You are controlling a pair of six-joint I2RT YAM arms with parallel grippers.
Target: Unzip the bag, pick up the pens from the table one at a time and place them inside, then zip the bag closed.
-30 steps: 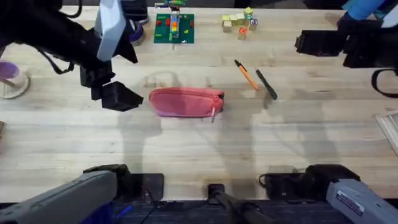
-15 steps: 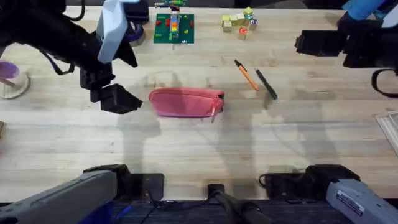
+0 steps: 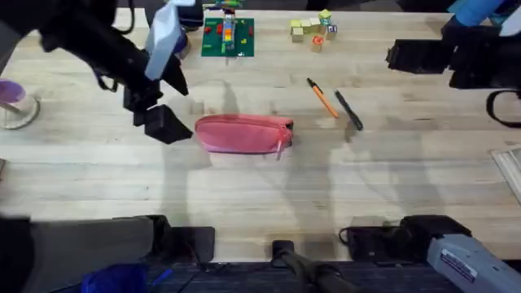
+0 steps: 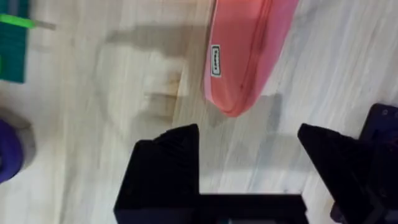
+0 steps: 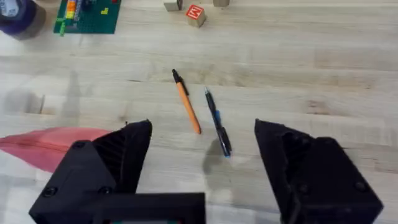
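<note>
The pink bag point(image 3: 242, 133) lies zipped in the middle of the table point(image 3: 260, 195), its pull at the right end. In the left wrist view the bag point(image 4: 249, 56) has one rounded end just beyond my open left gripper point(image 4: 247, 134). From overhead, that left gripper point(image 3: 167, 124) hovers beside the bag's left end and holds nothing. An orange pen point(image 3: 322, 98) and a black pen point(image 3: 348, 111) lie side by side to the bag's right. My right gripper point(image 3: 403, 55) is raised at the back right. It is open, and its wrist view looks down on the orange pen point(image 5: 186, 109) and black pen point(image 5: 217, 127).
A green baseplate with bricks point(image 3: 228, 37) and several wooden letter blocks point(image 3: 313, 28) sit along the far edge. A purple roll point(image 5: 18, 12) stands near the baseplate, and a pale dish point(image 3: 12, 102) sits at the left edge. Bare planks lie in front of the bag.
My left arm has lowered its gripper a little and turned it slightly, still beside the bag's left end. Bag, pens and right arm have not moved.
</note>
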